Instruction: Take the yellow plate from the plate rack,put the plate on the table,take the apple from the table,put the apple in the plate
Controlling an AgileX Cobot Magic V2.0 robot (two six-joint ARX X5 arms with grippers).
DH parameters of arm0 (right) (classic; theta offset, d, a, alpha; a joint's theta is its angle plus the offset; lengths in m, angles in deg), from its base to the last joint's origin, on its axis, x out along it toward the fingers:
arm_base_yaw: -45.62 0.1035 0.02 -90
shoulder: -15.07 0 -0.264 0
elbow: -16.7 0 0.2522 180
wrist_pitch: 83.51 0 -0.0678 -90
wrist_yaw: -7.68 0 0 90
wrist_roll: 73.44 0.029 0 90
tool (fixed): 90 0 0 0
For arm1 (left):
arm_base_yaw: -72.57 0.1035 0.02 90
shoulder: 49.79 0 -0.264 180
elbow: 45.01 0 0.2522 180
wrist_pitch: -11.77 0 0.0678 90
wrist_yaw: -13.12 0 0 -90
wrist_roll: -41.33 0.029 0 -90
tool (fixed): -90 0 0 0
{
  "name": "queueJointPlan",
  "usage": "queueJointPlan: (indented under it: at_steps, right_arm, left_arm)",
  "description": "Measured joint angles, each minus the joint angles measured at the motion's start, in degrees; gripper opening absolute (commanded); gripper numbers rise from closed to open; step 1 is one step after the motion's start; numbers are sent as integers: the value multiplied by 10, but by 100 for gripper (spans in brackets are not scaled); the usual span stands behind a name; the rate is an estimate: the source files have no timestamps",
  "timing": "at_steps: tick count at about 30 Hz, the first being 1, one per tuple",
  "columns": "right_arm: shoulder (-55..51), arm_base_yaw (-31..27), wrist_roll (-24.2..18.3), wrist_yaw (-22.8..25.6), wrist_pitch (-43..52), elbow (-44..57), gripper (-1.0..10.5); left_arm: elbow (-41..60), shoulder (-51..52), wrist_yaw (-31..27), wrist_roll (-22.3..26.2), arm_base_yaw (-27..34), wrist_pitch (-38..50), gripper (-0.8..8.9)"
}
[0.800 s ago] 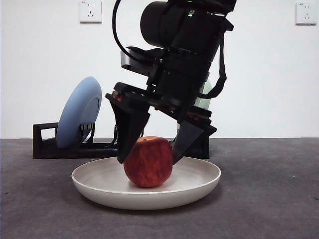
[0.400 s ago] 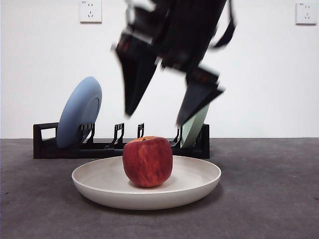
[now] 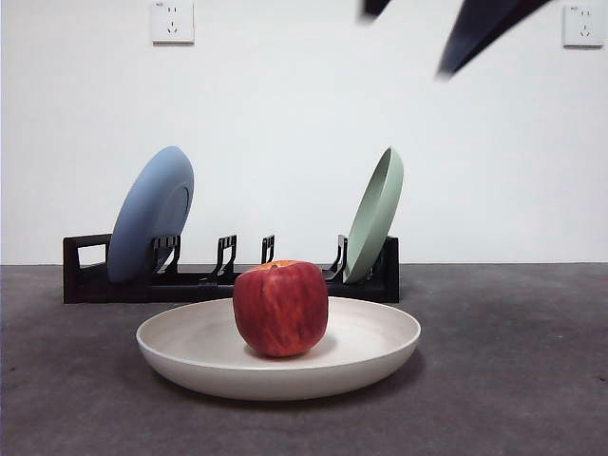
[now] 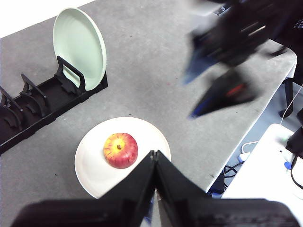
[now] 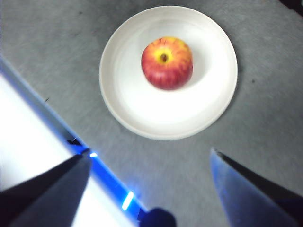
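The red apple (image 3: 281, 309) sits upright in the middle of the yellow plate (image 3: 190, 366), a cream dish lying flat on the dark grey table (image 3: 513, 380). Behind them stands the black plate rack (image 3: 84, 277). My right gripper (image 3: 406, 45) is open and empty, high above and to the right of the apple, with only its blurred tips showing. The right wrist view shows its jaws (image 5: 150, 152) spread wide, far above the apple (image 5: 166, 63) and plate (image 5: 142, 109). My left gripper (image 4: 155, 153) is shut and empty, high over the plate (image 4: 94, 165) and apple (image 4: 120, 150).
A blue plate (image 3: 152, 214) and a pale green plate (image 3: 375, 214) lean in the rack. The green plate (image 4: 79, 47) and rack (image 4: 38, 104) also show in the left wrist view. The table's edge (image 4: 246, 137) lies beyond the plate, with floor clutter past it.
My right gripper, which was around the apple a second ago, has lifted up and to the right, almost out of the front view. The apple stays in the plate.
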Motion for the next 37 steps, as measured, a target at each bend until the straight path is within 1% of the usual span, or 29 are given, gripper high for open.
queueJointPlan:
  at_steps: [7,9,12,13,37]
  right_arm:
    - [-89,0,4,0,-108,0,324]
    - [-104,0,5,0,-127,0,209]
    - [-118,0,6,0,-128,-1,12]
    - [-121,0,6,0,-128,-1,-19]
    - [-129,0,6,0,-128,-1,1]
  left_arm:
    - [0,0,0,5,0,0,-8]
    - [0,-1,0,5,0,0,-8]
    - [0,-3,0,6,0,0,-8]
    - [0,-3,0,6,0,0,-8]
    - [0,-4,0,6,0,0,-3]
